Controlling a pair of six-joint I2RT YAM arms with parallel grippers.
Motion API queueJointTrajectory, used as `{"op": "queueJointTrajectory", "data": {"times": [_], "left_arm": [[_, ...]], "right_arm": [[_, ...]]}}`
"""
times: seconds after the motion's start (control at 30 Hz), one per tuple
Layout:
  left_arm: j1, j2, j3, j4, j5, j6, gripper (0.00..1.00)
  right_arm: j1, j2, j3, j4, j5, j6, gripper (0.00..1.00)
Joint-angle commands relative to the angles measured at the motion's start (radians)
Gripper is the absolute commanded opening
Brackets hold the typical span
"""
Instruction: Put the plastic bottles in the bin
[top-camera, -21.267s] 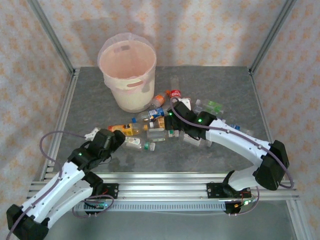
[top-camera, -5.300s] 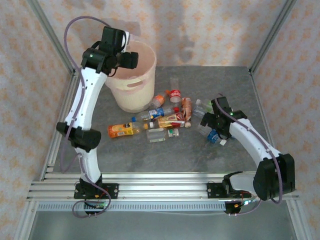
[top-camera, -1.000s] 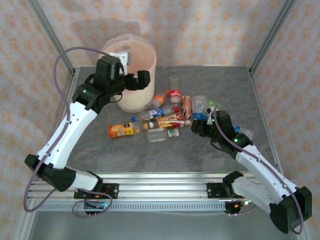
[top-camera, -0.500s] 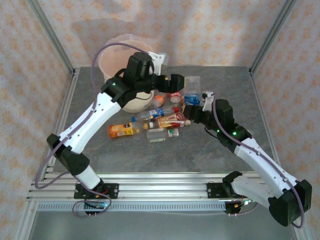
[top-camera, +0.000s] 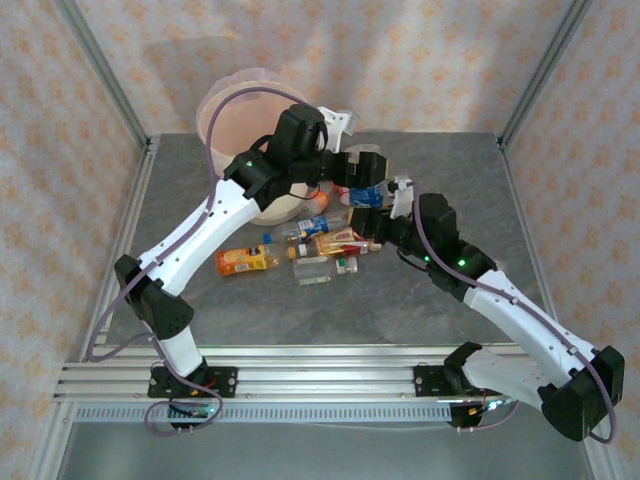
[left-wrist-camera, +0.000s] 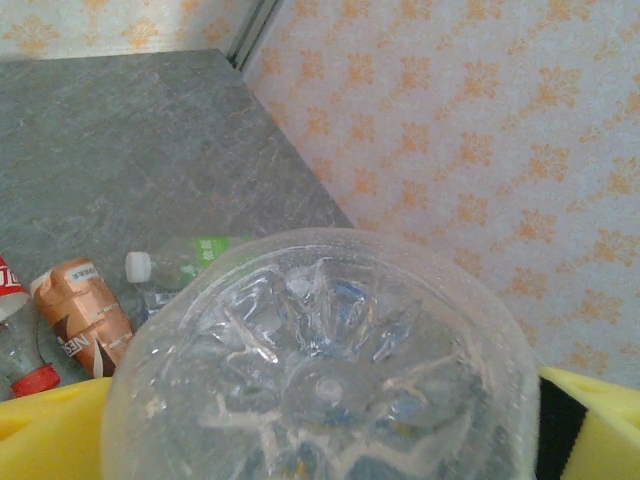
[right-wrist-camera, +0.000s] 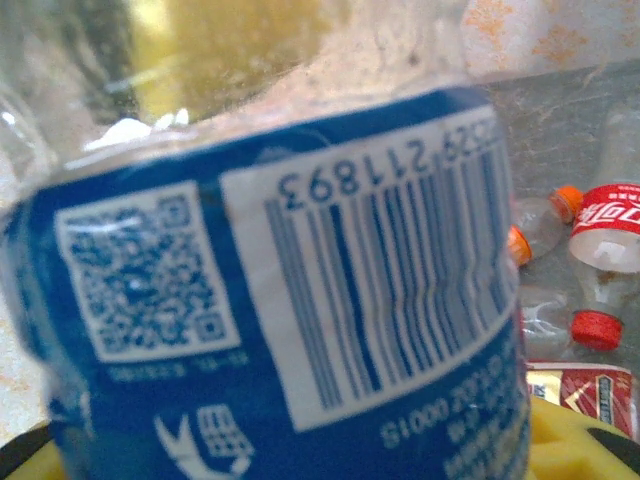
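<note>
Blue-labelled bottle (top-camera: 370, 192), held aloft just right of the bin (top-camera: 215, 108): right gripper (top-camera: 386, 214) clamped on its body, left gripper (top-camera: 352, 165) spread wide about its base. Risk: release before the left closes drops it among the loose bottles (top-camera: 322, 243) on the table (top-camera: 450, 170).
</note>
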Motion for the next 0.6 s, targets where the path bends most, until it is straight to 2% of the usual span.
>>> {"op": "queueJointTrajectory", "data": {"times": [0.0,0.17,0.23,0.3,0.33,0.37,0.4,0.47,0.5,0.57], "left_arm": [[-0.002,-0.002,0.026,0.023,0.014,-0.007,0.97],[-0.001,-0.029,-0.005,0.056,0.014,-0.013,0.63],[-0.001,-0.04,-0.014,0.062,0.012,-0.011,0.53],[-0.001,-0.052,-0.022,0.067,0.011,-0.008,0.48],[-0.001,-0.058,-0.027,0.068,0.008,-0.004,0.46],[-0.002,-0.066,-0.031,0.071,0.002,0.0,0.42],[-0.001,-0.072,-0.034,0.074,-0.005,0.003,0.39],[-0.001,-0.09,-0.041,0.074,-0.031,0.017,0.36],[-0.001,-0.098,-0.039,0.072,-0.047,0.026,0.36],[0.001,-0.119,-0.032,0.062,-0.092,0.055,0.36]], "right_arm": [[0.013,0.009,0.045,0.058,-0.02,-0.017,0.12],[0.015,0.018,0.049,0.074,-0.036,-0.008,0.16],[0.016,0.02,0.052,0.072,-0.033,-0.007,0.19],[0.016,0.023,0.057,0.066,-0.031,-0.005,0.26],[0.016,0.024,0.059,0.061,-0.03,-0.004,0.33],[0.016,0.026,0.063,0.053,-0.028,-0.001,0.45],[0.016,0.028,0.069,0.041,-0.022,-0.001,0.63],[0.016,0.031,0.086,-0.001,-0.014,-0.009,0.84],[0.016,0.03,0.09,-0.018,-0.013,-0.012,0.99],[0.016,0.03,0.103,-0.066,-0.003,-0.02,0.99]]}}
